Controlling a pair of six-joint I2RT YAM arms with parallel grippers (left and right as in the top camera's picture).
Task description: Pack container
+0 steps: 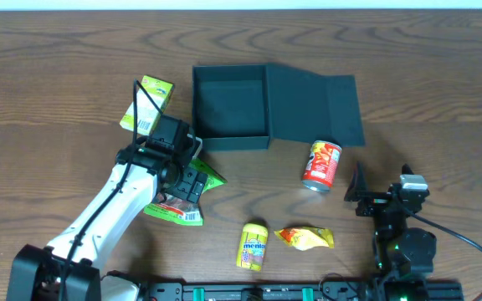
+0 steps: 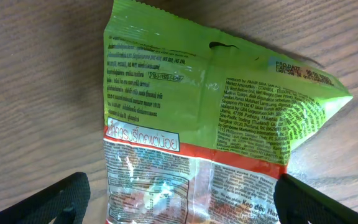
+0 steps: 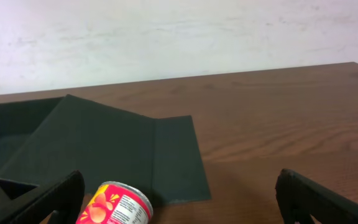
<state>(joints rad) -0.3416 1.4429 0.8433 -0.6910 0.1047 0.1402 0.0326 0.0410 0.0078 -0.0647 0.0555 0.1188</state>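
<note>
even, soft indoor light — faint shadows, mild glare on the green pouch (image 2: pixel 216 106), frames sharp.

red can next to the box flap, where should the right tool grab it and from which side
Grip the red can across the middle of its round body, coming down from above. It lies on its side with its round side toward the right tool, so straddle its long axis; the open tool looks wide enough.
</note>
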